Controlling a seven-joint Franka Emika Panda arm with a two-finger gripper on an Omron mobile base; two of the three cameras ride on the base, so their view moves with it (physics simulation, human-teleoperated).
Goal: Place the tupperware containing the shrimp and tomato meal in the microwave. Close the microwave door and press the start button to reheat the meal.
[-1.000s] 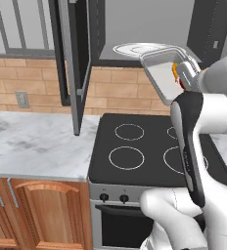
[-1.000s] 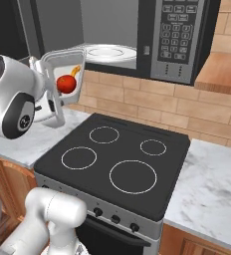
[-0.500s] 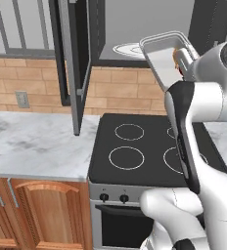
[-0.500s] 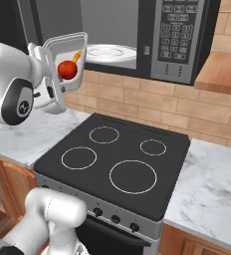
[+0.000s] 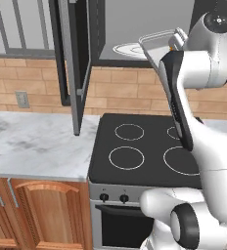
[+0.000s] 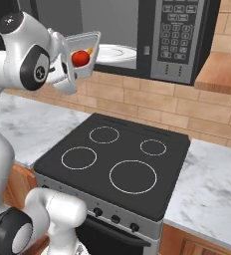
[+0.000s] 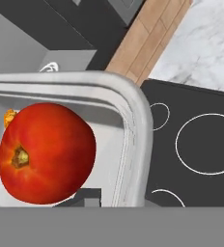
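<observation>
Left base cam sits behind the arm, off to its left, looking forward and down at the cooktop [image 5: 149,146], with the open door [image 5: 75,63] edge-on and the marble surface [image 5: 32,146] on its left. Right base cam does the same from the other side, so you get the microwave [image 6: 152,35] and its button panel head-on. Both share the cooktop [image 6: 117,159], turntable and tupperware [image 6: 80,52]. Hand cam is super close, right over the tupperware [image 7: 128,125], cooktop far below.

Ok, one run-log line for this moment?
phase: carry | tool: holds tupperware, tilted | tomato, shrimp inside | microwave door: open | turntable: bare
</observation>
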